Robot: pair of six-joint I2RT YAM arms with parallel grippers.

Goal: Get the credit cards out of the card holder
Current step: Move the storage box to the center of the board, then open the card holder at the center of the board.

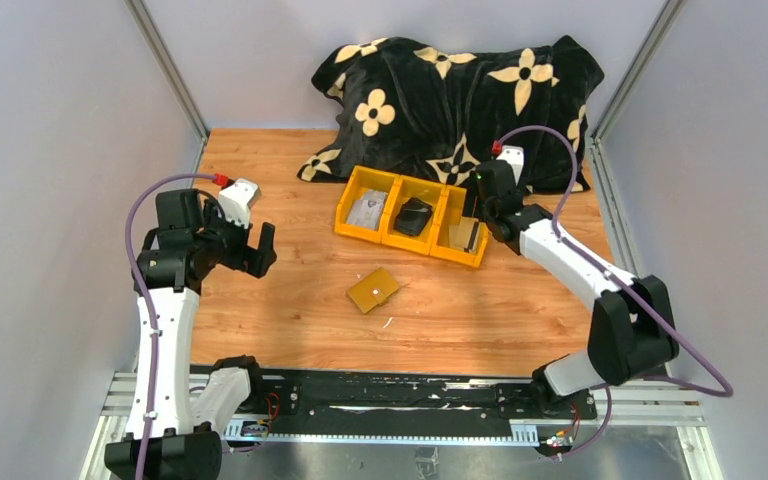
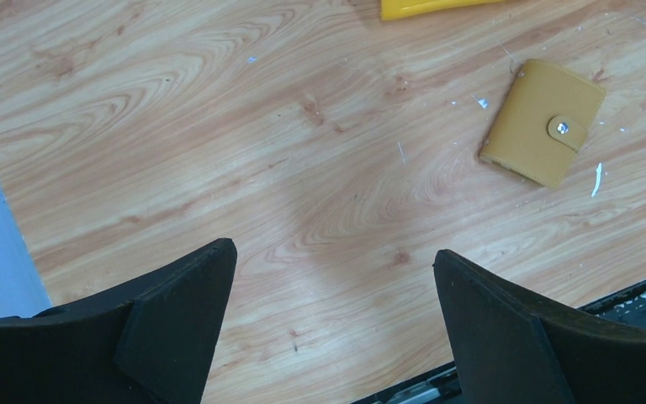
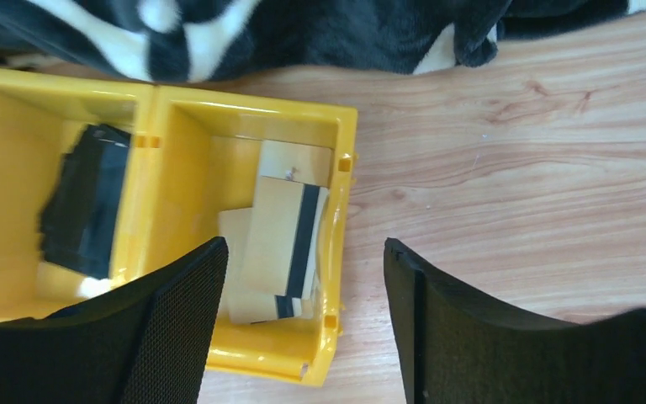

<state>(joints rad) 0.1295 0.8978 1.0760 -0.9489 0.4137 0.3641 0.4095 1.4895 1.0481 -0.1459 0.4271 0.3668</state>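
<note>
The card holder (image 1: pixel 373 289) (image 2: pixel 542 122), a mustard-yellow wallet, lies snapped shut on the wood at mid-table. Pale credit cards (image 3: pixel 282 244) with a black stripe lie stacked in the right compartment of the yellow bin (image 3: pixel 341 219). My right gripper (image 3: pixel 304 244) (image 1: pixel 473 218) hovers open just above that compartment's outer wall, and nothing is between its fingers. More pale grey cards (image 1: pixel 366 210) lie in the bin's left compartment. My left gripper (image 2: pixel 335 252) (image 1: pixel 250 250) hangs wide open and empty over bare wood, well to the left of the card holder.
The three-compartment yellow bin (image 1: pixel 390 238) stands behind the card holder, with a black folded pouch (image 1: pixel 414 216) (image 3: pixel 84 202) in its middle compartment. A black blanket with cream flowers (image 1: pixel 460 90) is heaped at the back. Grey walls close both sides.
</note>
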